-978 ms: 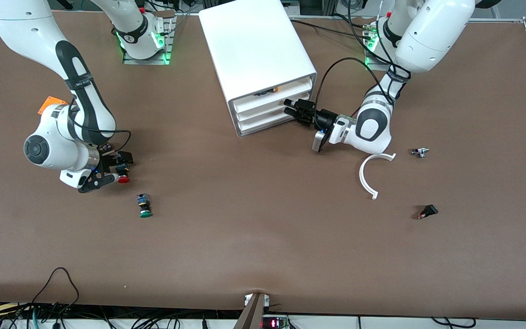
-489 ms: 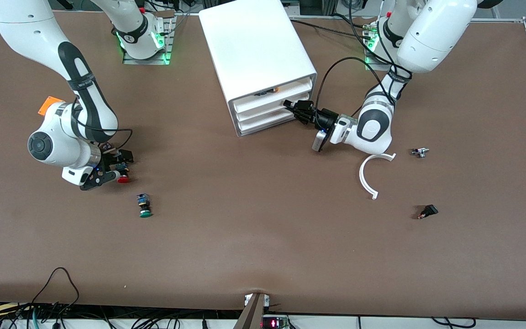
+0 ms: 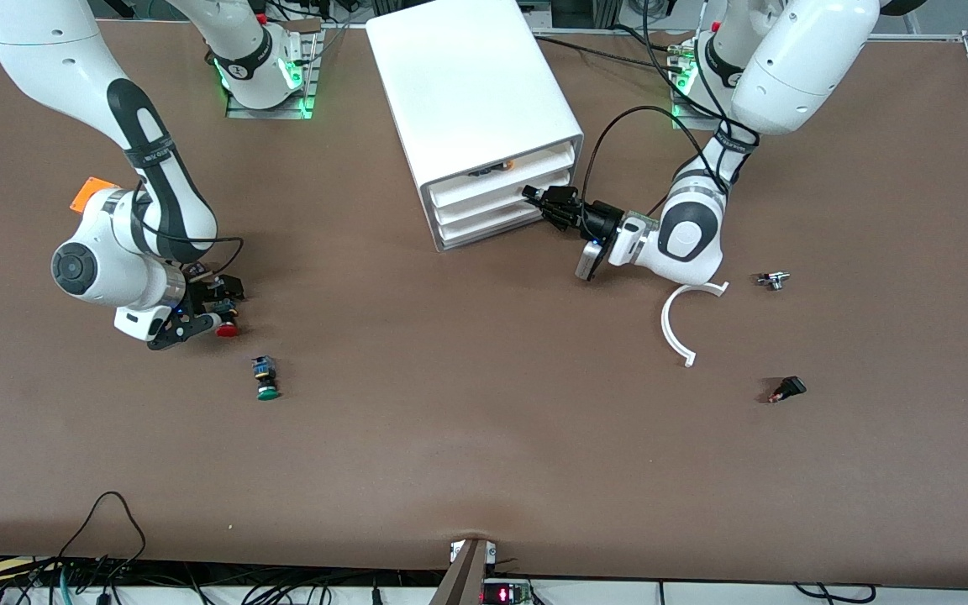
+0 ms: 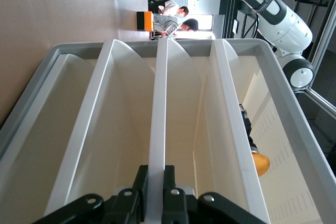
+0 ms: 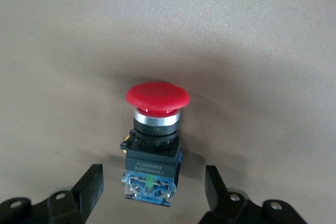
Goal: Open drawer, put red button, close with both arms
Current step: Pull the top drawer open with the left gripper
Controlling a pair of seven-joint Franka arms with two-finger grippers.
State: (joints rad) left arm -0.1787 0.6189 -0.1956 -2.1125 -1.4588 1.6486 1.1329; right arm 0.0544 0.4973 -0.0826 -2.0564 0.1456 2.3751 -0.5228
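The left pincer is clamped shut on the rim of the middle drawer of the white cabinet. The right pincer, fingers apart, apparently straddles the red button lying on the table, toward the right arm's end.

Robotics lab — bench-mounted arms, trailing cables, brown-covered table
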